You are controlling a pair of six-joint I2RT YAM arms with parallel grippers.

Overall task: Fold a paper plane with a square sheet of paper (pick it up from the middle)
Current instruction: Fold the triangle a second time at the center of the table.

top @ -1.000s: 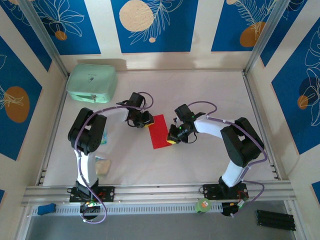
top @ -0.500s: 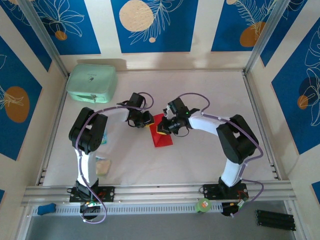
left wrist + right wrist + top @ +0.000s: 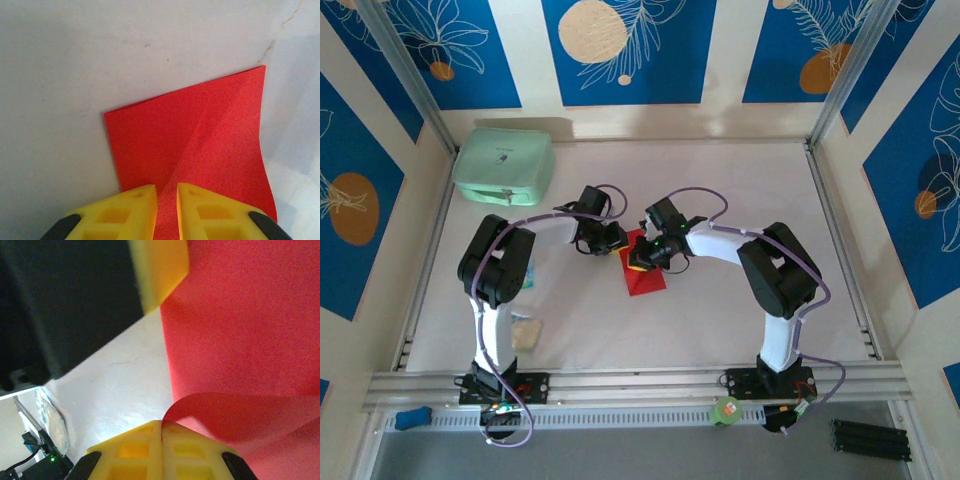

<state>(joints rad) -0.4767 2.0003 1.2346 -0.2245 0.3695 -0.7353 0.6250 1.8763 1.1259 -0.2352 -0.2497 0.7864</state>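
Note:
The red square sheet of paper (image 3: 646, 276) lies mid-table, partly folded, with a diagonal crease (image 3: 200, 135). My left gripper (image 3: 616, 243) rests on its left edge; the yellow jaws (image 3: 167, 195) stand a narrow gap apart with red paper showing between them. My right gripper (image 3: 638, 258) is over the sheet, close to the left one. Its jaws (image 3: 162, 427) are shut on a lifted flap of the sheet (image 3: 250, 315), which curls up into them. A finger of the left gripper (image 3: 160, 270) shows just beyond. A finished paper plane is out of view.
A mint-green case (image 3: 504, 165) sits at the back left corner. A small pale packet (image 3: 526, 332) lies by the left arm's base. Patterned walls close in the white table (image 3: 740, 190) on three sides. A green roll (image 3: 725, 410) sits on the front rail.
My right gripper has swung left and back across the sheet, drawing the right edge over towards the left gripper; the red shape now looks narrower. The left gripper has stayed put.

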